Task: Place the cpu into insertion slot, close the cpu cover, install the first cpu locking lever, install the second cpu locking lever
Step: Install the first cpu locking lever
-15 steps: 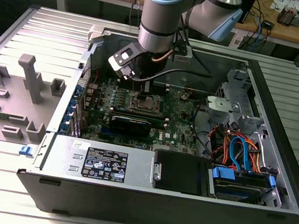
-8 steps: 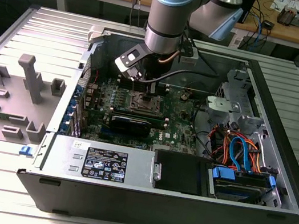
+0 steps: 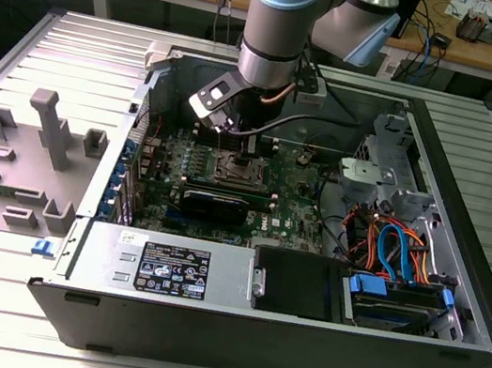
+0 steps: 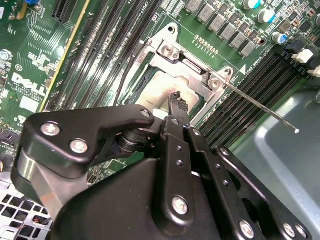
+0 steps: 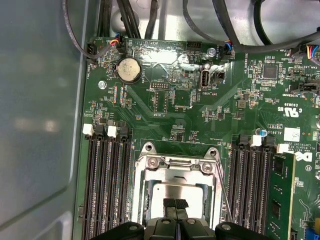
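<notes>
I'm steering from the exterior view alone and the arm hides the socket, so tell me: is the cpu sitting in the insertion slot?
Observer: Yes. In the first wrist view the cpu lies flat in the insertion slot, its silver top showing.
Operator: Where is the gripper against it?
Observer: The gripper is shut, with its tip over the cpu's top. I cannot tell whether it touches.
Operator: Is any locking lever latched?
Observer: In the second wrist view one thin lever sticks out from the socket's corner across the memory slots, not tucked in.
</notes>
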You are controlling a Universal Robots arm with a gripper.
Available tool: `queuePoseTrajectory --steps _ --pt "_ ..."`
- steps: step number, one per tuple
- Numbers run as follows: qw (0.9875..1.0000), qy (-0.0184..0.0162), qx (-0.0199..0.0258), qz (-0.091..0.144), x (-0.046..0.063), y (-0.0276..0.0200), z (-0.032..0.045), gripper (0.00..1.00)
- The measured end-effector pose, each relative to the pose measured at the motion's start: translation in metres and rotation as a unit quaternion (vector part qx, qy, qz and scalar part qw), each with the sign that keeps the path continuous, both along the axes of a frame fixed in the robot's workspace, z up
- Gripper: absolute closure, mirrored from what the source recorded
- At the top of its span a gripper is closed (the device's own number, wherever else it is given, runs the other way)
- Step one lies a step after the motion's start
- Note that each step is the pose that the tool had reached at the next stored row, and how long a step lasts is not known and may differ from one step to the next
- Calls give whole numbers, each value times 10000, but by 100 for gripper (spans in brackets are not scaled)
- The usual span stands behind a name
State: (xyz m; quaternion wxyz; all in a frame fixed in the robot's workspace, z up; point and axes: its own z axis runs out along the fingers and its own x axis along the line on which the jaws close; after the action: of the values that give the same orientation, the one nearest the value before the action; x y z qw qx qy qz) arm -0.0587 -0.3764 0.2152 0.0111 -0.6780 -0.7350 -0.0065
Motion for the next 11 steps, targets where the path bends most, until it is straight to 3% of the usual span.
queuePoseTrajectory --steps 11 --pt "10000 0 8 0 0 -5 25 89"
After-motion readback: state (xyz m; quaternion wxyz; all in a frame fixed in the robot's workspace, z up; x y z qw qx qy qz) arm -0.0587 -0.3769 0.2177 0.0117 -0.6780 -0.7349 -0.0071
